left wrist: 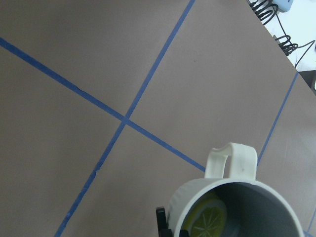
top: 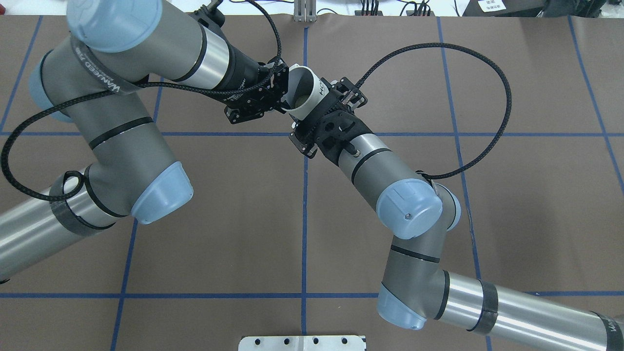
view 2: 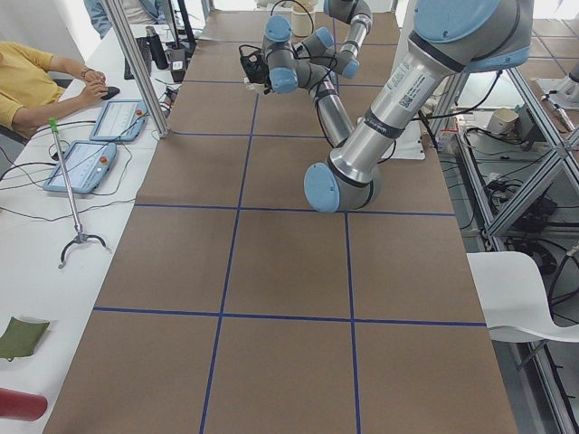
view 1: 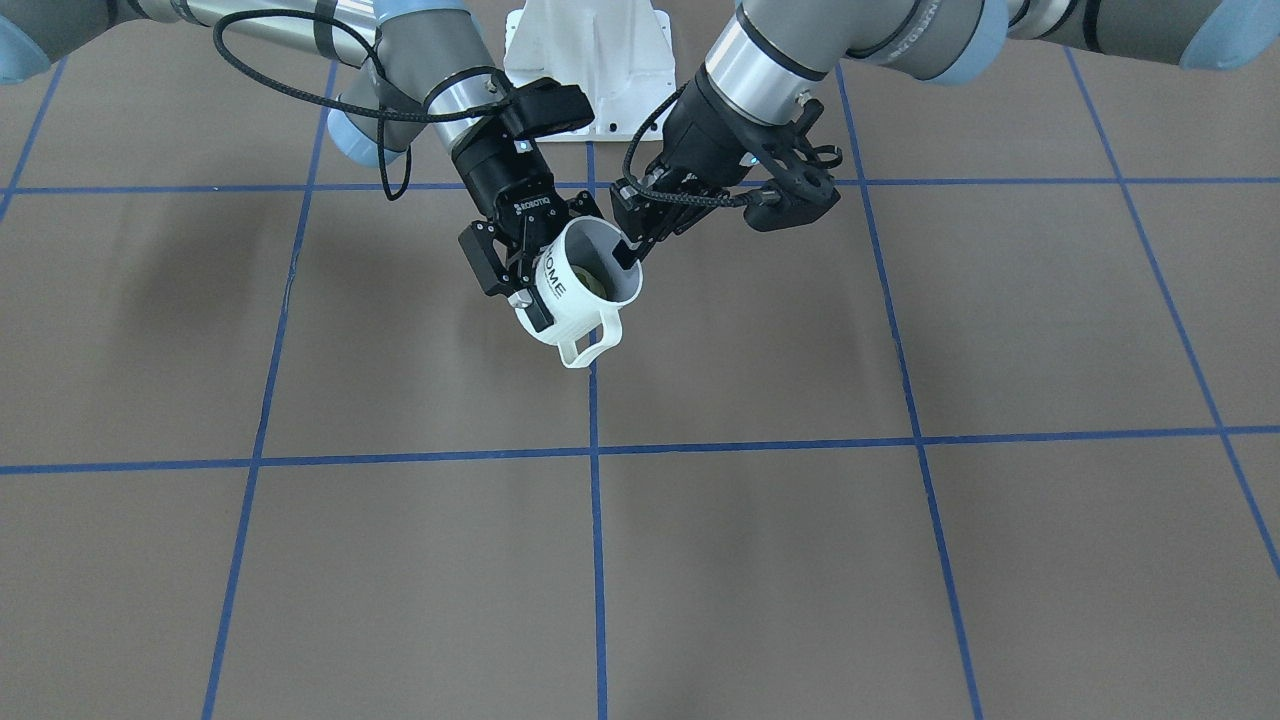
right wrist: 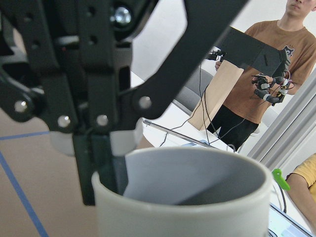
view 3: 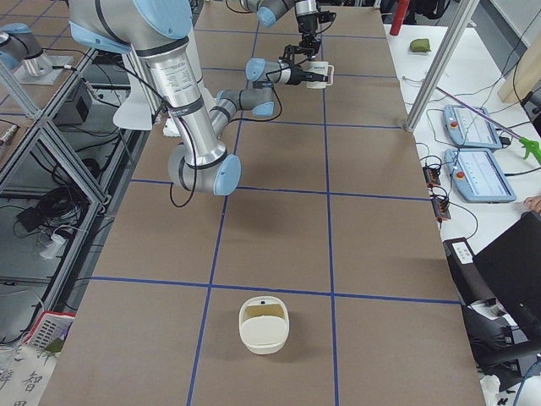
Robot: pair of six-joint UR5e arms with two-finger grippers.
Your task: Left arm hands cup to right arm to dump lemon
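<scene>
The white cup [view 1: 575,320] with black "HOME" lettering hangs tilted above the table's middle, handle toward the operators' side. The yellow lemon [view 1: 595,283] lies inside it; the left wrist view shows it as a slice [left wrist: 207,219]. My left gripper [view 1: 628,255] is shut on the cup's rim, one thin finger inside and one outside. My right gripper [view 1: 555,265], lettered ROBOTIQ, straddles the cup's body with a finger pad [view 1: 535,305] pressed on the lettered side. The overhead view shows the cup [top: 298,80] between the left gripper [top: 285,100] and the right gripper [top: 319,105].
Brown table with blue tape grid lines [view 1: 595,450]. A white bowl-like container [view 3: 264,324] stands on the table far toward the robot's right end. The white robot base plate [view 1: 587,60] is behind the grippers. People sit and stand beside the table [right wrist: 266,64].
</scene>
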